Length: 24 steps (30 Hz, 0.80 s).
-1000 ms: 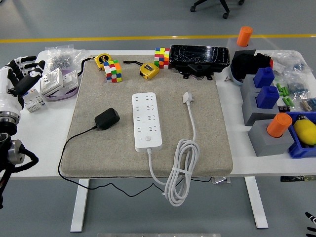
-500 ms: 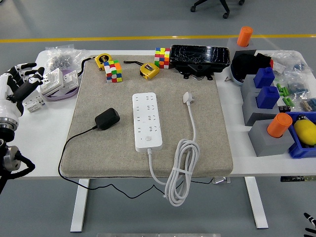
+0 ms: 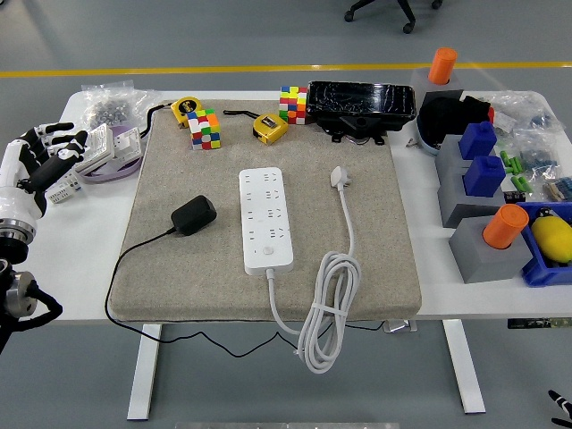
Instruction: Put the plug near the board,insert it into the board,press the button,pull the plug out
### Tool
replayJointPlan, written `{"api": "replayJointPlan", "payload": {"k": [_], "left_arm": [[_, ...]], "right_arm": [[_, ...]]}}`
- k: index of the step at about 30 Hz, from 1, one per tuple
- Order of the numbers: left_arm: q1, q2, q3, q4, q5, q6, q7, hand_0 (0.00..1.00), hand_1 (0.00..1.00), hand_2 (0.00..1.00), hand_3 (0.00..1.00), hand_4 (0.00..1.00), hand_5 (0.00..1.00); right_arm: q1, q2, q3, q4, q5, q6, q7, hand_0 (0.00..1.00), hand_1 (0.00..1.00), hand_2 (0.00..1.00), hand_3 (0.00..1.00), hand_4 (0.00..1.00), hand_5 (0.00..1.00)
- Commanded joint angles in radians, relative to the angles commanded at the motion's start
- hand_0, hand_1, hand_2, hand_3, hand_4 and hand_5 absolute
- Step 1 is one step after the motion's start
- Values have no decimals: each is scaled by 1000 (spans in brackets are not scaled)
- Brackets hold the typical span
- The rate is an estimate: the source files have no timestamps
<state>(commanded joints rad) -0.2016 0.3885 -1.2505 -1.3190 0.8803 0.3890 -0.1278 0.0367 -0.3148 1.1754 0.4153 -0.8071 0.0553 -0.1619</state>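
A white power strip lies lengthwise in the middle of the grey felt mat. A black plug adapter sits on the mat to the strip's left, its black cord trailing off the near edge. The strip's own white plug lies to its right, with the white cable coiled at the front. My left hand hovers at the far left edge over the white table, fingers spread and holding nothing. At the bottom right corner only the fingertips of my right hand show.
Two colour cubes, two yellow tape measures and a black tray line the mat's far edge. White sockets and a bag of parts lie beside my left hand. Grey and blue blocks with orange cylinders crowd the right side.
My left hand has drifted slightly down and its fingers have shifted; nothing on the mat has moved.
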Motion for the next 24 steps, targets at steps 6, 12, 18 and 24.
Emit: {"api": "replayJointPlan", "payload": {"k": [6, 12, 18, 24], "left_arm": [[8, -9, -14, -2, 4, 4, 5, 489, 500, 533, 565, 773, 215], [1, 12, -1, 10, 0, 1, 8, 482, 500, 533, 566, 772, 215], [7, 16, -10, 12, 2, 0, 10, 479, 499, 534, 566, 772, 218], [1, 9, -22, 6, 8, 0, 9, 485, 500, 534, 565, 773, 219]], "right_arm": [[-3, -5, -17, -1, -1, 1, 0, 752, 722, 724, 732, 998, 672], [0, -1, -18, -6, -13, -13, 0, 750, 722, 722, 736, 998, 673], [-12, -9, -30, 8, -10, -5, 1, 750, 722, 723, 737, 998, 674], [-16, -10, -16, 6, -13, -4, 0, 751, 722, 723, 735, 998, 674]]}}
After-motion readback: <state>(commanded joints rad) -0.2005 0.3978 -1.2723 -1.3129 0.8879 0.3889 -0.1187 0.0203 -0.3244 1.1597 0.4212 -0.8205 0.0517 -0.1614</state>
